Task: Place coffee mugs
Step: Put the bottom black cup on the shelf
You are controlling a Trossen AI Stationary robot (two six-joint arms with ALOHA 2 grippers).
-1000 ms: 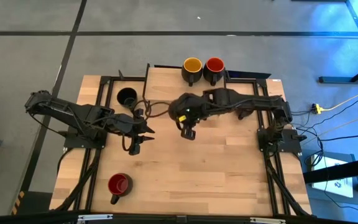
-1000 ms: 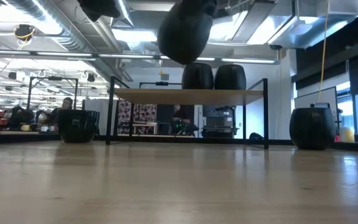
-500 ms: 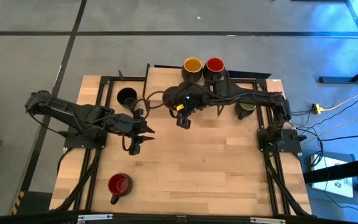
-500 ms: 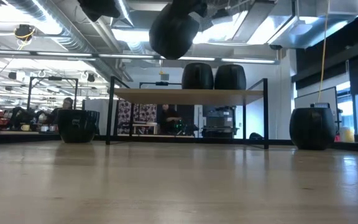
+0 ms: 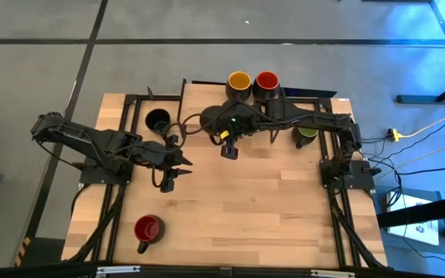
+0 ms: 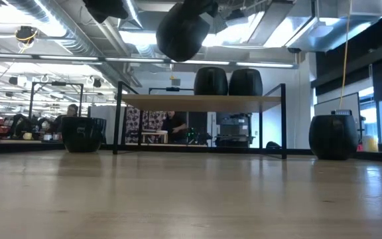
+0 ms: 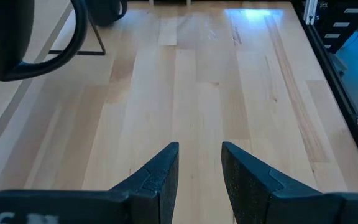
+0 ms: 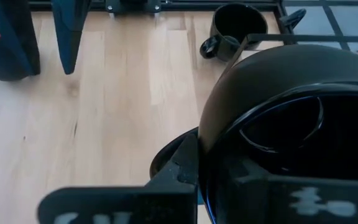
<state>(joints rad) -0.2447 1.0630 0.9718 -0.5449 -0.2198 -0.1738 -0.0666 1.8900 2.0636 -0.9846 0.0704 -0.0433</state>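
My right gripper (image 5: 229,147) grasps 1 black mug (image 8: 291,118) aloft at frame centre, 2 mugs (image 5: 240,80) already shelved at top, 3 remaining on the table, left gripper (image 7: 199,180) parted, empty.

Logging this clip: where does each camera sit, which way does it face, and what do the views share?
High: overhead, looking straight down on the table; shows both arms, left gripper and right gripper.
Low: at table height, level toward the shelf; the held mug and left gripper hang in from above.
Left wrist: looks over its own open fingers onto bare boards.
Right wrist: behind the held mug, facing the black mug.
Shared: high, low and right wrist all show that black mug.
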